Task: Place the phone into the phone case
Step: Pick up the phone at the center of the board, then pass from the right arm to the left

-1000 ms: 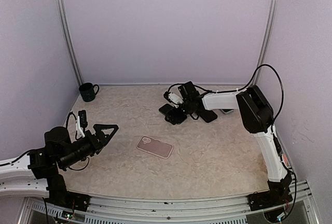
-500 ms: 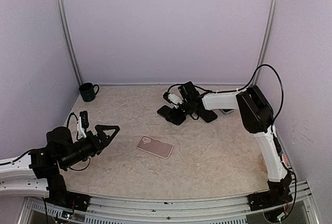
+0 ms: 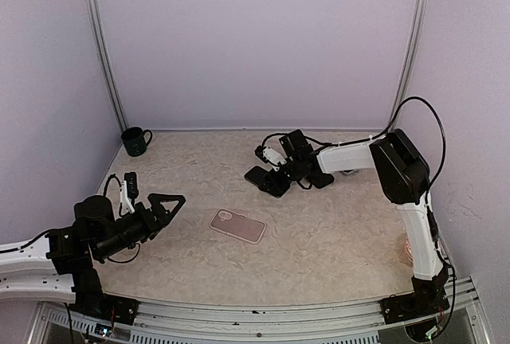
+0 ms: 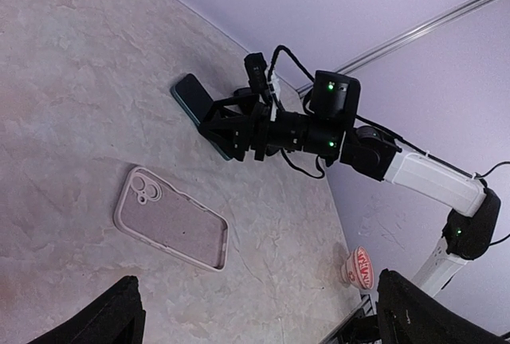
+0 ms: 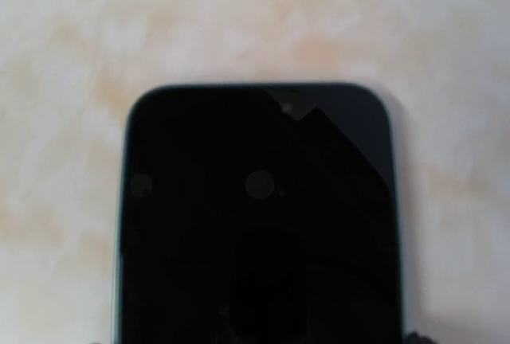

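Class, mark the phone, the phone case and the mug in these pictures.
phone [image 5: 256, 224], right wrist view, middle of its dark screen.
phone case [image 3: 237, 225], top external view, its flat middle.
mug [image 3: 134, 144], top external view, its dark body.

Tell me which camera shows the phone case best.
Left wrist: the phone case lies whole, close, camera cutout plain. Top external shows it whole but small. Right wrist shows only the phone, no case.

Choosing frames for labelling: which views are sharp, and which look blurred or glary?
Top external: sharp, evenly lit, no glare. Left wrist: phone case sharp, image tilted. Right wrist: phone fills the frame, soft-focus, faint reflections on its screen.
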